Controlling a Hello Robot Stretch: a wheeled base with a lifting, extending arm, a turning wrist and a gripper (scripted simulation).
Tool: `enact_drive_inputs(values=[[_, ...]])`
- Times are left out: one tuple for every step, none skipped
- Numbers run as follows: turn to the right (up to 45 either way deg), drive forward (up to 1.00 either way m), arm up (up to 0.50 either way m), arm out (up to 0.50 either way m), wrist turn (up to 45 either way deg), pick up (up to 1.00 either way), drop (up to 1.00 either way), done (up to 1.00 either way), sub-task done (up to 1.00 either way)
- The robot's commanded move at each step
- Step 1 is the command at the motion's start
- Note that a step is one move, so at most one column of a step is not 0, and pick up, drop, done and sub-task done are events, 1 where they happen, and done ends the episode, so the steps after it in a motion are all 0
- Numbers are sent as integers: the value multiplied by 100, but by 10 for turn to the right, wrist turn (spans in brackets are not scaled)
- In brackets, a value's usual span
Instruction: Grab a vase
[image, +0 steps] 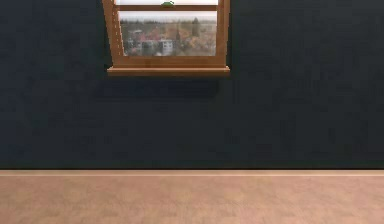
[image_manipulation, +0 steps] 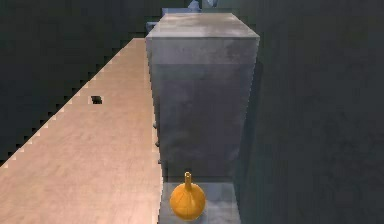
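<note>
Though the fingers' state cannot be told, the vase (image_manipulation: 187, 200) stands on a grey ledge (image_manipulation: 222, 203) at the foot of a tall cabinet (image_manipulation: 200, 90). It looks glossy, light and breakable, likely best taken round its narrow neck.

The window (image: 167, 38) is cut by the forward view's top edge, where a green speck (image: 167, 4) is too small to tell. In the arm side view a dark spot (image_manipulation: 96, 99) cannot be made out; shapes (image_manipulation: 197, 5) atop the grey block (image_manipulation: 200, 90) run off the top, the ledge (image_manipulation: 222, 205) under the vase (image_manipulation: 187, 202) off the bottom.
</note>
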Motion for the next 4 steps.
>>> enact_drive_inputs(values=[[0,0,6,0,0,0,0,0,0],[0,0,0,24,0,0,0,0,0],[0,0,0,0,450,0,0,0,0],[0,0,0,0,450,0,0,0,0]])
